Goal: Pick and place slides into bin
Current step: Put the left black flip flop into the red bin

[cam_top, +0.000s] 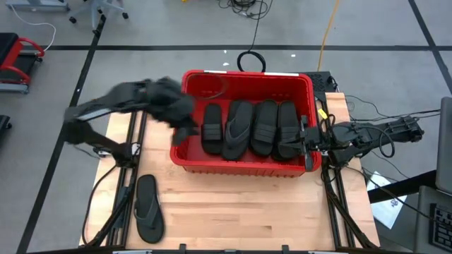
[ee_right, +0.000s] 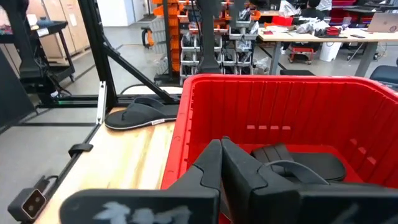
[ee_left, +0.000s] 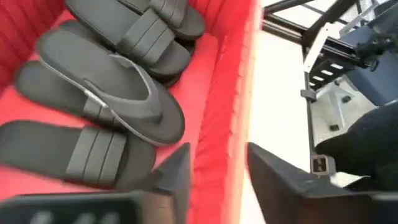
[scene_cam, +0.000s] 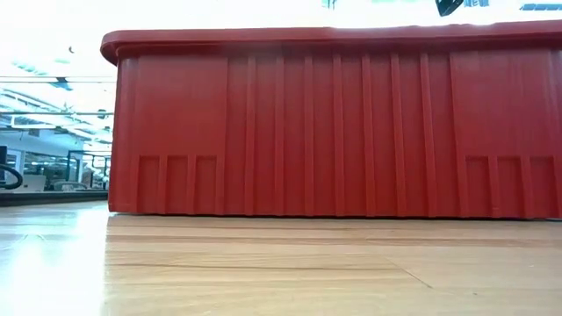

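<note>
The red bin stands in the middle of the table; its near wall fills the low view. In it lie at least four black banded slides and a dark-grey thong flip-flop, some on top of others. The second flip-flop lies flat on the table at the near left. My left gripper is open and empty over the bin's left wall; in the left wrist view one finger stands inside the wall and one outside. My right gripper is shut and empty at the bin's right rim.
Bare wooden tabletop lies between the bin and the near edge, right of the loose flip-flop. Dark frame rails run along the table's left and right sides. Cables and a black loop lie on the floor beyond the far edge.
</note>
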`<state>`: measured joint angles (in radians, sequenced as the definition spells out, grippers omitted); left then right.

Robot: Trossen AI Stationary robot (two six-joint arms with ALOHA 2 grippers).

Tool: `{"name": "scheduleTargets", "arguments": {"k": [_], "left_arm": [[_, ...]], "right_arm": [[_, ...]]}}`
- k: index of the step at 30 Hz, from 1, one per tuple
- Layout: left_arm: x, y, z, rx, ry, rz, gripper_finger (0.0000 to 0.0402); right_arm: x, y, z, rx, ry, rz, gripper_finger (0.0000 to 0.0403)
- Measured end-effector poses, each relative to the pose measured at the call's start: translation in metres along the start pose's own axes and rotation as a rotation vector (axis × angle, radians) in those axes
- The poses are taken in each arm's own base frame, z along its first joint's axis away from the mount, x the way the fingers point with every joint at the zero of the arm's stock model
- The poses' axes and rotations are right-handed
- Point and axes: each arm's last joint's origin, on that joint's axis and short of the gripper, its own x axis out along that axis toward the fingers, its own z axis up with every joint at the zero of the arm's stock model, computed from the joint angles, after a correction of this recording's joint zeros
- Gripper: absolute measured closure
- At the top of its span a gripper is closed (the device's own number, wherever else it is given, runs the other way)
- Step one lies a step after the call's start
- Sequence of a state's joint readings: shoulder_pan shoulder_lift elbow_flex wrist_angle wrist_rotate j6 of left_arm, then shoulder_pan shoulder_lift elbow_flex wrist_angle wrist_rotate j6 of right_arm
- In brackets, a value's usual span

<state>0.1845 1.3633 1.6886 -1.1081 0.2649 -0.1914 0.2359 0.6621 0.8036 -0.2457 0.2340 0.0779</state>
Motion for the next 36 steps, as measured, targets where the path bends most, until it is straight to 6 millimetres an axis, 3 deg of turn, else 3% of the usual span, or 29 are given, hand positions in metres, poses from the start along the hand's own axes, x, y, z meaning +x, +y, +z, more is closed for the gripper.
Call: {"name": "scheduleTargets", "arguments": {"k": [5,8,11,15,20,26,31,36], "left_arm": [[-0.057,-0.044,-0.026,0.112,-0.178,-0.019,0.0379],[-0.079,-0.067,-0.036,0.227,-0.340,-0.012,0.0390],[-0.083,-0.077,-0.048,0.285,-0.433,0.075,0.0398],[-0.052,-0.079,-0.069,0.276,-0.362,0.089,0.0396],[0.006,-0.072,-0.125,0.090,-0.116,0.048,0.0400],[0.046,-0.086,-0.177,-0.153,-0.192,-0.221,0.0401],[0.055,-0.104,-0.216,-0.302,-0.078,-0.337,0.0401],[0.044,-0.118,-0.236,-0.390,-0.066,-0.386,0.0401]], "right_arm": [[-0.002,0.000,0.002,-0.007,-0.020,0.000,0.0403],[-0.005,-0.003,0.006,0.005,-0.062,-0.009,0.0403],[-0.009,-0.005,0.008,0.007,-0.082,-0.021,0.0403],[-0.011,-0.008,0.009,0.005,-0.095,-0.036,0.0403],[-0.012,-0.009,0.009,0.010,-0.099,-0.044,0.0403],[-0.012,-0.009,0.010,0.011,-0.102,-0.044,0.0403],[-0.012,-0.009,0.010,0.012,-0.105,-0.044,0.0403],[-0.012,-0.009,0.010,0.012,-0.105,-0.044,0.0403]]}}
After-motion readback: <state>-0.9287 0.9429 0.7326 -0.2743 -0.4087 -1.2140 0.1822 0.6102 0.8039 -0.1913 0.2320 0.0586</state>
